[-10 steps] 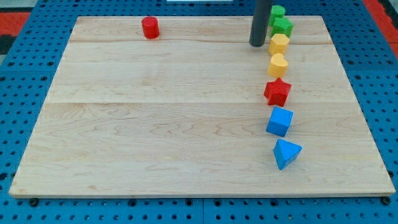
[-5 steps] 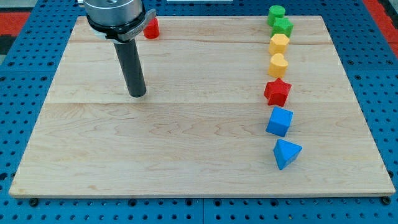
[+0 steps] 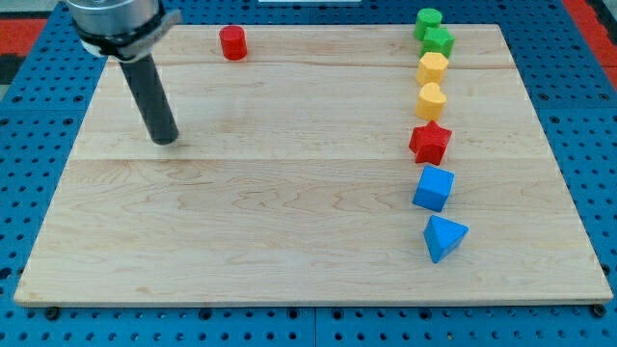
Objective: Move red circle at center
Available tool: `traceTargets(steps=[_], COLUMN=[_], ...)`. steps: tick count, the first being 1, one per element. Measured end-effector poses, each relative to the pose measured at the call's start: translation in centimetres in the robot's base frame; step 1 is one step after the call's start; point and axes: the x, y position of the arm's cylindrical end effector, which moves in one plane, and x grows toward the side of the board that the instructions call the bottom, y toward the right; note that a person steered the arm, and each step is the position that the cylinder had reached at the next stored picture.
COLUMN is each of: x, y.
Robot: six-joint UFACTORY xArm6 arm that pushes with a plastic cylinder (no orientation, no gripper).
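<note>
The red circle [image 3: 232, 42] is a short red cylinder standing near the board's top edge, left of the middle. My tip [image 3: 165, 141] rests on the wooden board [image 3: 289, 193] at the view's left, well below and to the left of the red circle, apart from it. The rod rises from the tip up and to the left, out of the view's top.
A column of blocks runs down the view's right: a green circle [image 3: 429, 19], a green star [image 3: 439, 40], a yellow hexagon [image 3: 433, 67], a yellow heart [image 3: 431, 100], a red star [image 3: 430, 143], a blue cube [image 3: 434, 188], a blue triangle [image 3: 443, 237].
My tip swept from the board's top right, beside the green and yellow blocks, across to the left side, then a little further left. No block has moved.
</note>
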Motion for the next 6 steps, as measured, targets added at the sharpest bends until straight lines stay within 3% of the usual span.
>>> traceTargets(steps=[3, 6], x=[-15.7, -18.5], y=[-1.5, -1.5])
